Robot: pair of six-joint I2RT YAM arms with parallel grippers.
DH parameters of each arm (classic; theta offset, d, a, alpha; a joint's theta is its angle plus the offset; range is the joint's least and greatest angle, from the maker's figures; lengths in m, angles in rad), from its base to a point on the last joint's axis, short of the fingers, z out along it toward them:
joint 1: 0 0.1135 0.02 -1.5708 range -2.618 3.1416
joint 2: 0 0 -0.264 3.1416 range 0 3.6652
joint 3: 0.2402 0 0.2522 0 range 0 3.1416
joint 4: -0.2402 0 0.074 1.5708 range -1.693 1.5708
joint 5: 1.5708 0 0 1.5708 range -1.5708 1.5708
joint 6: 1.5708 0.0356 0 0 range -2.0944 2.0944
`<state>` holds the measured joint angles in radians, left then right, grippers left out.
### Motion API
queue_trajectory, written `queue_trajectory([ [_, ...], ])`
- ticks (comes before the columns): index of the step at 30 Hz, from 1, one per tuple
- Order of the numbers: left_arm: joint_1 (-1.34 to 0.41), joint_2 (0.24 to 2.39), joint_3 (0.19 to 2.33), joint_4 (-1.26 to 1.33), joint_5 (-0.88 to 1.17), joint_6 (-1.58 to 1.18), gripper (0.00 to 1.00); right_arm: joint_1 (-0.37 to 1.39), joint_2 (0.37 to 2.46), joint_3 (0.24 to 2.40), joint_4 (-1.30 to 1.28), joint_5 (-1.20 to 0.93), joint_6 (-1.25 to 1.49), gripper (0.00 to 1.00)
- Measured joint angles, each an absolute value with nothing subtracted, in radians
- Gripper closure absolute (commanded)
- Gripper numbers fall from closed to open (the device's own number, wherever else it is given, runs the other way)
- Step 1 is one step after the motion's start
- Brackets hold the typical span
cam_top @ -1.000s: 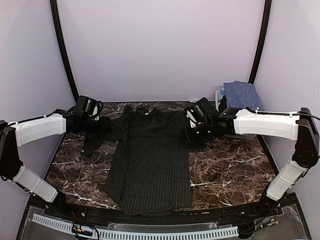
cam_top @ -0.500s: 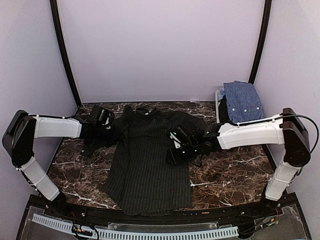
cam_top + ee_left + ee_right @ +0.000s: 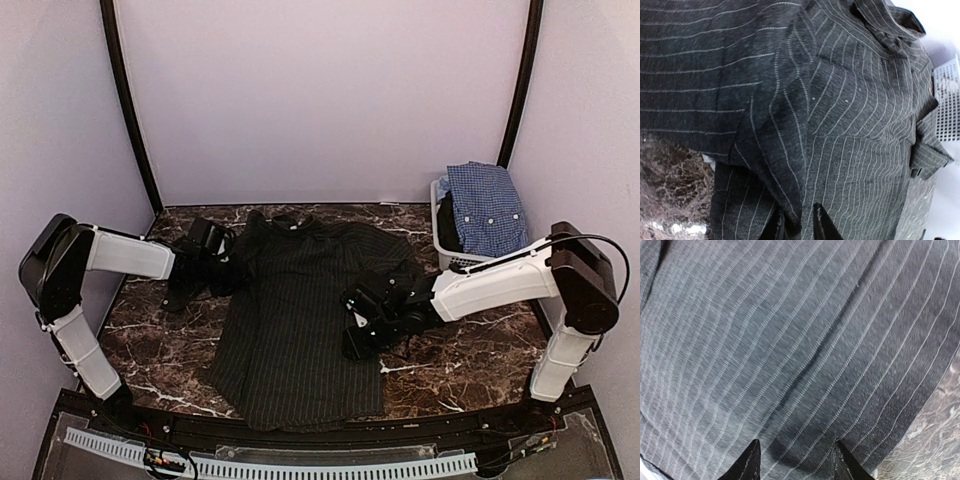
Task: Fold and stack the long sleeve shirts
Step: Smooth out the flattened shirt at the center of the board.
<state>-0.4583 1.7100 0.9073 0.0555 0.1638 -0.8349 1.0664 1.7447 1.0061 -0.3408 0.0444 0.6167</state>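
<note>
Slippage is the nearest hazard. On the tabletop [image 3: 470,345] the black shirt [image 3: 300,320] lies spread out, collar toward the far edge and hem close to the near edge. The check shirt [image 3: 485,205] is heaped in the basket [image 3: 441,228] at the far right corner.

Toward the left edge, at the shoulder and sleeve, the left tool [image 3: 800,226] is nearly closed, with a thin ridge of striped cloth between its fingers, not yet gripped. That bite may prove shallow. A pull across the body could let the cloth slide free, or drag the whole shirt sideways and rumple the flat panel.

Over the shirt's right side, near the cloth's edge, the right tool [image 3: 796,462] hangs with its jaws wide, holding nothing. If it closes there it may catch only the top layer, or none at all, and the fold would come out crooked. Both arms working the same cloth could also pull against each other and skew the collar line.
</note>
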Motion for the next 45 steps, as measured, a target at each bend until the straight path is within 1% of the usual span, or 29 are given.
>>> queue_trajectory([
  [1, -0.458, 1.711, 0.907, 0.055, 0.163, -0.84, 0.95, 1.067, 1.745, 0.997, -0.336, 0.044, 0.622, 0.56],
  [3, -0.458, 1.711, 0.908, 0.053, 0.148, -0.836, 0.99, 1.067, 1.744, 0.973, -0.324, 0.045, 0.63, 0.56],
  [5, -0.457, 1.71, 0.908, 0.045, 0.115, -0.826, 1.0, 1.068, 1.728, 0.95, -0.305, 0.045, 0.64, 0.56],
  [10, -0.416, 1.692, 0.918, -0.024, 0.057, -0.792, 1.0, 1.068, 1.695, 0.898, -0.261, 0.045, 0.657, 0.58],
  [15, -0.3, 1.681, 0.941, -0.072, 0.023, -0.748, 1.0, 1.068, 1.687, 0.886, -0.249, 0.044, 0.667, 0.59],
  [20, -0.202, 1.692, 0.969, -0.118, 0.021, -0.698, 0.96, 1.068, 1.685, 0.881, -0.246, 0.045, 0.667, 0.59],
  [33, -0.177, 1.821, 1.122, -0.205, 0.048, -0.615, 0.95, 1.056, 1.684, 0.875, -0.242, 0.069, 0.664, 0.6],
  [38, -0.176, 1.845, 1.151, -0.224, 0.091, -0.591, 0.93, 0.98, 1.64, 0.82, -0.223, 0.076, 0.652, 0.6],
  [41, -0.176, 1.861, 1.159, -0.241, 0.115, -0.574, 0.85, 0.931, 1.621, 0.803, -0.233, 0.084, 0.64, 0.61],
  [42, -0.176, 1.865, 1.161, -0.251, 0.12, -0.567, 0.78, 0.919, 1.62, 0.803, -0.237, 0.087, 0.633, 0.61],
  [44, -0.177, 1.867, 1.162, -0.272, 0.125, -0.552, 0.7, 0.912, 1.62, 0.806, -0.244, 0.088, 0.624, 0.61],
  [45, -0.185, 1.866, 1.164, -0.287, 0.124, -0.548, 0.67, 0.913, 1.62, 0.809, -0.25, 0.088, 0.62, 0.6],
])
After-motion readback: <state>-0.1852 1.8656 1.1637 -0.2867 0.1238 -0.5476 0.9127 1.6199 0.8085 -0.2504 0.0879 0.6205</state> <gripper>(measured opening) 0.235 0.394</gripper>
